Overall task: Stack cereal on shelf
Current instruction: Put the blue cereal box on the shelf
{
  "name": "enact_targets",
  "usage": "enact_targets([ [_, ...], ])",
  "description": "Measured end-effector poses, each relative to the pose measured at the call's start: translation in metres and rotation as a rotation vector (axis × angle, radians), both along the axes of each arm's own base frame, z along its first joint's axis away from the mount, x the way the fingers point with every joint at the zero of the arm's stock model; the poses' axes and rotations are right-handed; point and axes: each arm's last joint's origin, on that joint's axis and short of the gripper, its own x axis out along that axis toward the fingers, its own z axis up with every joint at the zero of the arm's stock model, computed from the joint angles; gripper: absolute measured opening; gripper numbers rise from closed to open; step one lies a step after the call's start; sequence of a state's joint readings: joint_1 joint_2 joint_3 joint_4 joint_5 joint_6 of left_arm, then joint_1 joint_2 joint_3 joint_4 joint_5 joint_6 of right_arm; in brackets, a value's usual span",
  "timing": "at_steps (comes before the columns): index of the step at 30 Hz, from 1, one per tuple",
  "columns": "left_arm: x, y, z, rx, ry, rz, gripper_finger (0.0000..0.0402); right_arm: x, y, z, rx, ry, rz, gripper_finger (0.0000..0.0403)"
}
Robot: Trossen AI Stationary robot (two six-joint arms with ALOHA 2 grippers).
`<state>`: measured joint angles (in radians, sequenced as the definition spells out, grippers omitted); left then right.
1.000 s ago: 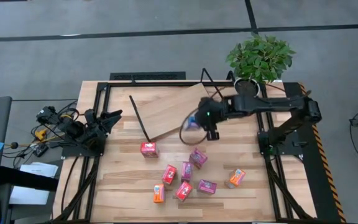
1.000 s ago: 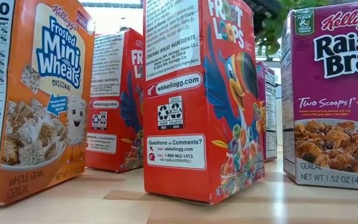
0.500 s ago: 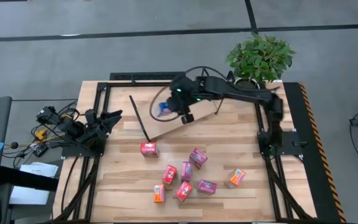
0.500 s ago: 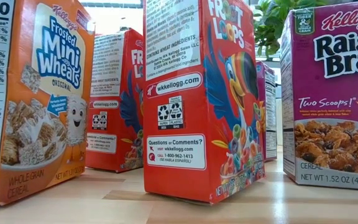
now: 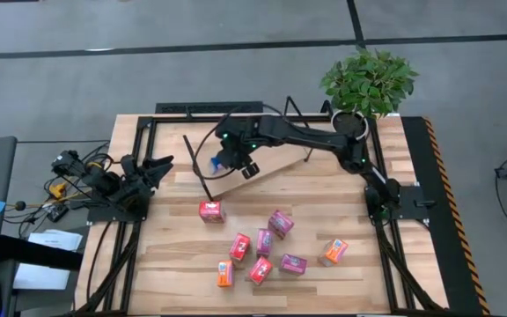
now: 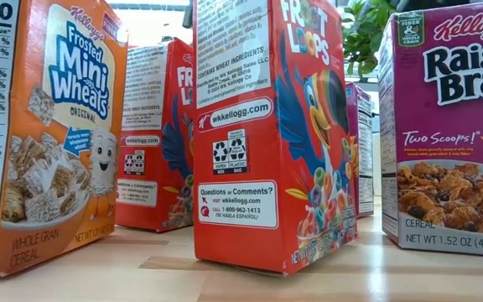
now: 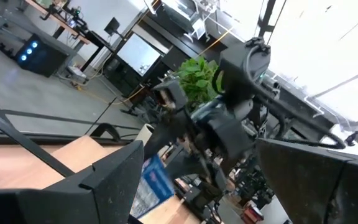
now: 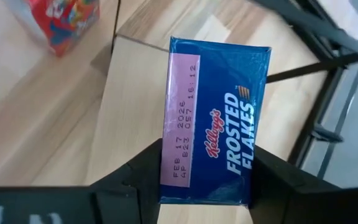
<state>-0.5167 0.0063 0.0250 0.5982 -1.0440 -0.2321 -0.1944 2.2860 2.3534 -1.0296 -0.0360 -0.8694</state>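
The right arm stretches long across the far side of the counter, its links nearly straight from the base at the right edge — the right hand (image 5: 233, 159) at full reach, fingers (image 8: 135, 180) clamped on either side of a blue box (image 8: 213, 121). The left arm sits folded low at the left edge, its left hand (image 5: 159, 165) pointing inward — fingers spread apart, holding nothing.

A blue Frosted Flakes box (image 8: 213, 121) with a pink date panel; red (image 6: 267, 134), orange (image 6: 44, 134) and magenta boxes (image 6: 447, 126).
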Motion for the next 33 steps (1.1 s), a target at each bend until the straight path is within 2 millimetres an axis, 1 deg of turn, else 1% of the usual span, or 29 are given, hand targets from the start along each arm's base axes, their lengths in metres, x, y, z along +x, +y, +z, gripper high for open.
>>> enact_targets([
  [3, 0.001, 0.0, -0.001, 0.008, 0.015, 0.002, 0.03, 0.004, -0.003, -0.014, 0.007, 0.037, -0.003, 0.0196],
  [8, 0.001, -0.001, -0.002, 0.014, 0.027, 0.002, 0.03, 0.009, -0.007, -0.027, 0.011, 0.06, -0.003, 0.0201],
  [20, 0.001, -0.001, -0.002, 0.015, 0.034, 0.009, 0.03, 0.014, -0.02, -0.023, -0.009, -0.032, -0.031, 0.0262],
  [24, 0.001, -0.001, -0.002, 0.015, 0.035, 0.009, 0.03, 0.014, -0.025, -0.022, -0.005, -0.043, -0.035, 0.0264],
  [33, 0.002, -0.001, -0.005, 0.028, 0.06, 0.01, 0.03, 0.018, -0.035, -0.017, -0.012, -0.136, -0.042, 0.0264],
])
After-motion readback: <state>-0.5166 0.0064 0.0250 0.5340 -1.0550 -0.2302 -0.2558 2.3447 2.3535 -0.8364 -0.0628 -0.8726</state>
